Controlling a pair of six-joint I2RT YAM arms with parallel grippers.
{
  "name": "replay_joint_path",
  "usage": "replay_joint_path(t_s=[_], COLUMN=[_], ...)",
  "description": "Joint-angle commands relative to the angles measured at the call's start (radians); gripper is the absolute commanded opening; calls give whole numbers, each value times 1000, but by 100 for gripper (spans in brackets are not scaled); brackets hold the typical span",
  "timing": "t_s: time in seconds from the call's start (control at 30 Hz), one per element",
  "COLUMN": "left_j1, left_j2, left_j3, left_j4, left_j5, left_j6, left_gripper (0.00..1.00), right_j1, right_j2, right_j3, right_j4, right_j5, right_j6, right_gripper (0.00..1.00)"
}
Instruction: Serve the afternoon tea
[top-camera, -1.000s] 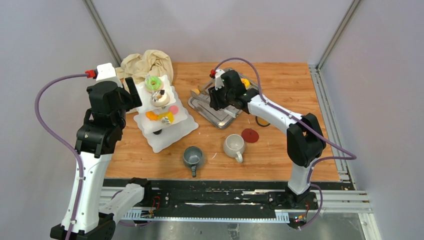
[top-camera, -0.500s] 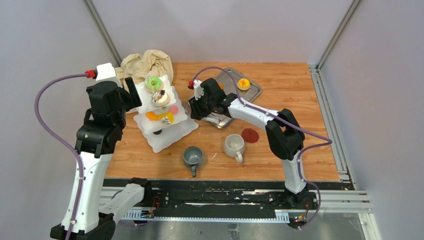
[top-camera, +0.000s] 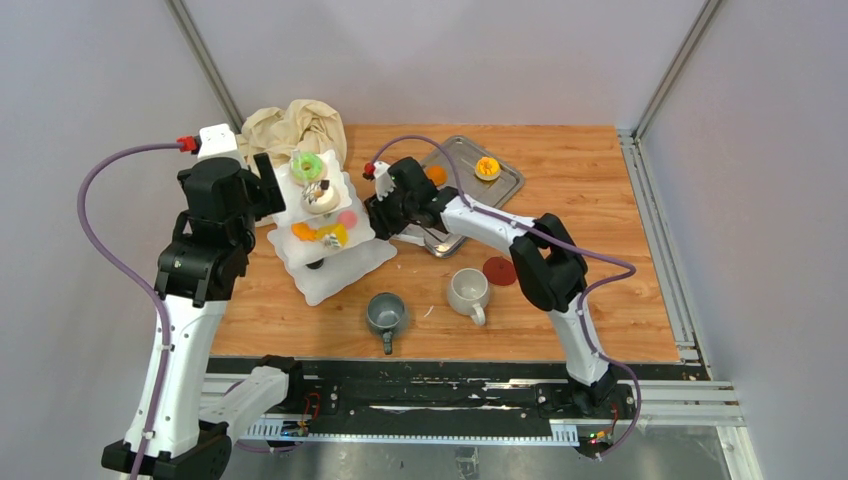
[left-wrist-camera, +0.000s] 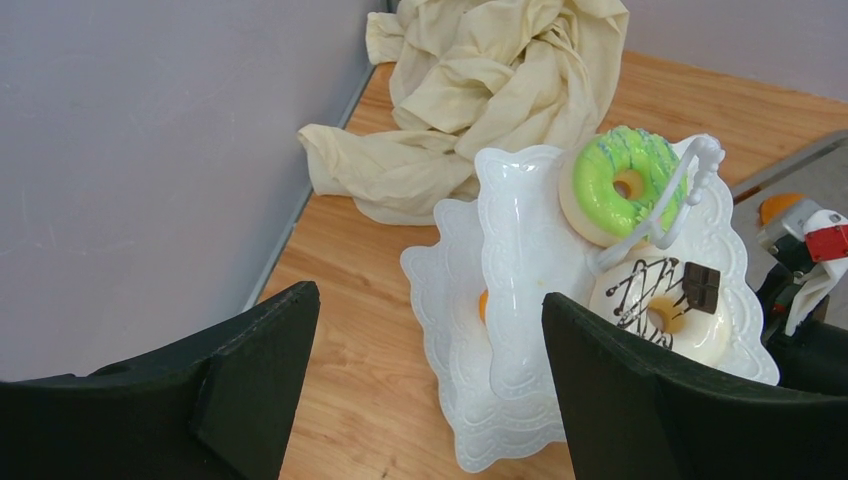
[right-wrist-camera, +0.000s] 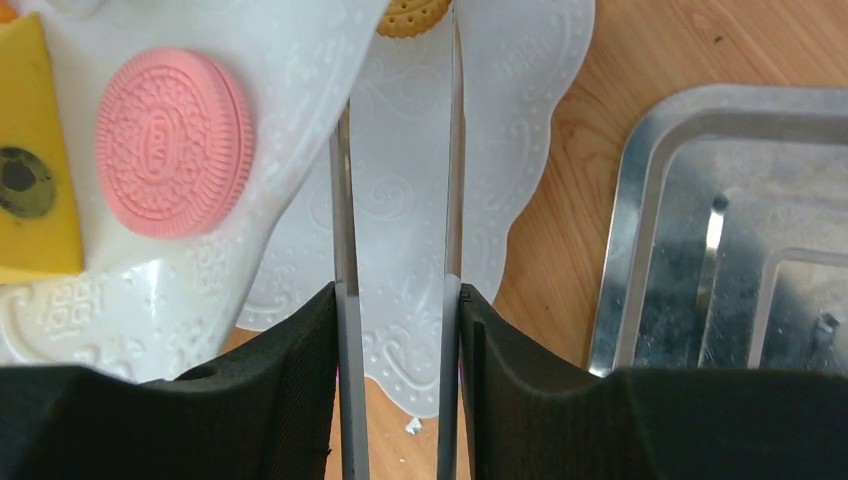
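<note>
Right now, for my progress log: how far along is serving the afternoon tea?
Done: a green ring doughnut and a chocolate-drizzled white doughnut sit on the white three-tier stand's top tier, a pink sandwich biscuit lower. In hand: the right gripper's jaws hold metal tongs with a tan round biscuit at their tips over the bottom tier. Left: two orange pastries on the rectangular steel tray; grey mug and white mug stand nearby.

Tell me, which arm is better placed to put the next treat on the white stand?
Right. The right tool grips metal tongs with a tan biscuit at their tips over the white stand's lowest tier; the left tool hangs open and empty beside it.
</note>
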Motion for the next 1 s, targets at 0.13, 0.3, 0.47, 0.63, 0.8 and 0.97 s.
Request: replay_joint_path(t_s=[0.13, 0.3, 0.47, 0.63, 0.8, 0.97], left_j1=[-7, -7, -7, -7, -7, -7], left_j2=[-6, -9, -9, -10, -9, -6], left_j3=[33, 28, 26, 24, 27, 30], left_j4=[1, 1, 4, 4, 3, 2], left_j5=[-19, -18, -14, -10, -11, -9], left_j6=[17, 18, 17, 15, 14, 12], left_gripper=[87, 87, 87, 87, 87, 87], right_j1=[34, 37, 37, 35, 35, 33], right_j2=[66, 84, 79, 58, 49, 2], right_j3=[126, 131, 114, 82, 64, -4], right_j4=[-4, -19, -15, -1, 5, 43], right_j5=[-75, -79, -69, -54, -52, -32], right_j6=[-34, -30, -30, -29, -29, -26], right_gripper=[28, 41, 45, 48, 49, 46])
